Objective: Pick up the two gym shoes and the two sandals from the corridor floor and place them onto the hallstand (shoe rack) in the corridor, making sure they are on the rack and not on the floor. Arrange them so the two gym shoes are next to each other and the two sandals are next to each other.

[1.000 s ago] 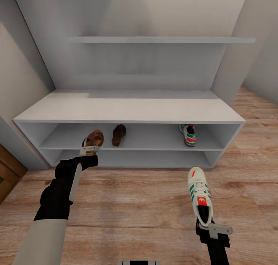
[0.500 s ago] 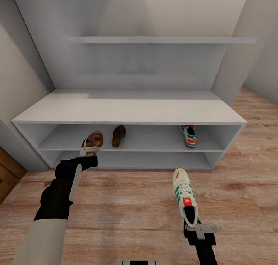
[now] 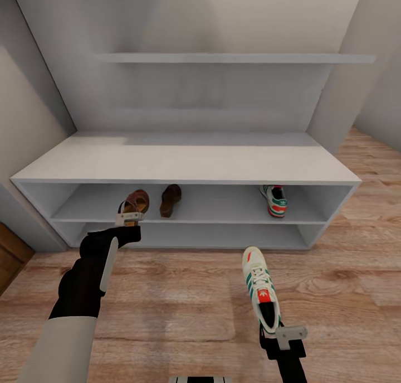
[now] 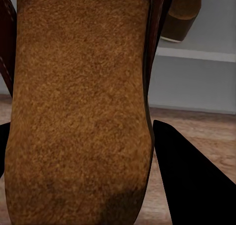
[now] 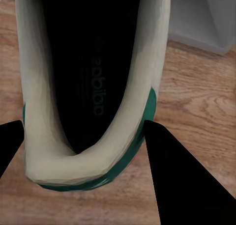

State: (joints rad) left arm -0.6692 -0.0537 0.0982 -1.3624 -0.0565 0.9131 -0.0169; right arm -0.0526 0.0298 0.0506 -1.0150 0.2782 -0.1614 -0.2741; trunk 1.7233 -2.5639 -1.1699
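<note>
A gym shoe point(image 3: 260, 290) was held by its heel in the right gripper point(image 3: 277, 335), the jaws clamped on the heel rim, toe pointing toward twelve o'clock above the corridor floor point(image 3: 184, 310). The second gym shoe point(image 3: 273, 199) was seen on the upper shelf of the hallstand point(image 3: 184, 163), at about one o'clock from the carried one. One sandal point(image 3: 135, 202) was gripped at its heel end by the left gripper point(image 3: 127, 217), the jaws closed on it, at the front edge of the same shelf; the other sandal point(image 3: 170, 199) lay just beside it, at three o'clock. The step in hand was judged to be the carrying of the held shoe to the shelf. It would be done well if the shoe were brought level with the shelf opening, slid in toe first just beside its partner, and released only once the sole was resting fully on the shelf board. Whether the held sandal was already resting on the shelf could not be told, its underside being out of sight. In the right wrist view, the shoe point(image 5: 93, 87) was cut off at the toe, and the lower shelf's depth was hard to make out.
</note>
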